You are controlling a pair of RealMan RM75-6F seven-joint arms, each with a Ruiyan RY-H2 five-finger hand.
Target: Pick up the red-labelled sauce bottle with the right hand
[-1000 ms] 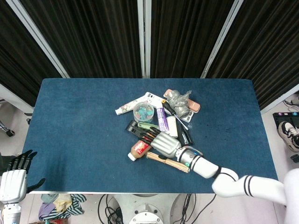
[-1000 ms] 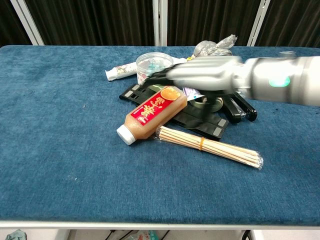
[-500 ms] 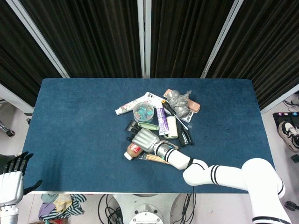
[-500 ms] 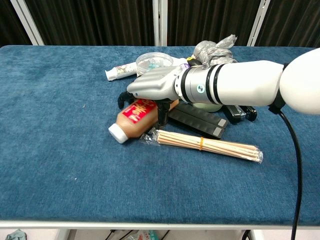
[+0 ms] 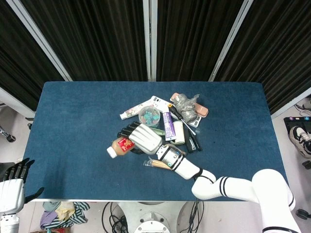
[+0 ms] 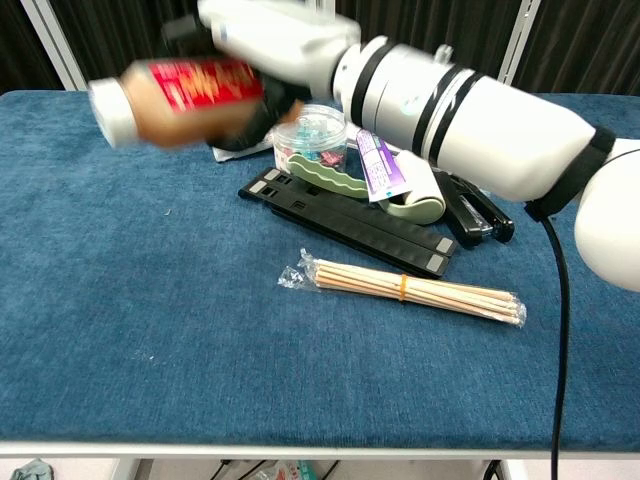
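Head view: The red-labelled sauce bottle (image 5: 121, 145) is seen grasped by the right hand (image 5: 142, 138), with dark fingers (image 5: 127, 130) wrapped over its body. The bottle lies roughly level, its white cap (image 5: 111, 152) pointing toward the left side of the blue table (image 5: 73, 126). The bottle is located at the left edge of the central clutter. A bundle of wooden sticks (image 5: 156, 164) is partly hidden beneath the right wrist. Behind the hand, a round clear container of coloured clips (image 5: 148, 115), a purple-labelled tube (image 5: 168, 124), a white tube (image 5: 138, 108) and a crumpled silver wrapper (image 5: 185, 104) are observed. The left hand (image 5: 13, 185) is recorded off the table at the lower left corner, holding nothing, its dark fingers extended and apart.

Chest view: The bottle (image 6: 178, 96) is shown lifted clear of the table (image 6: 150, 330), blurred, with its red label facing the camera and its cap (image 6: 107, 108) to the left. It is clasped from above and behind by the right hand (image 6: 268, 40). Below it, a black slotted rack (image 6: 345, 222) lies flat on the cloth, with a pale green wavy-edged object (image 6: 330, 179) resting on it. The stick bundle (image 6: 410, 289), in clear wrap with a yellow band, lies in front of the rack. The clip container (image 6: 309, 138) stands just behind the rack. A black stapler (image 6: 480, 215) is noted at the right. The left hand is not shown here.
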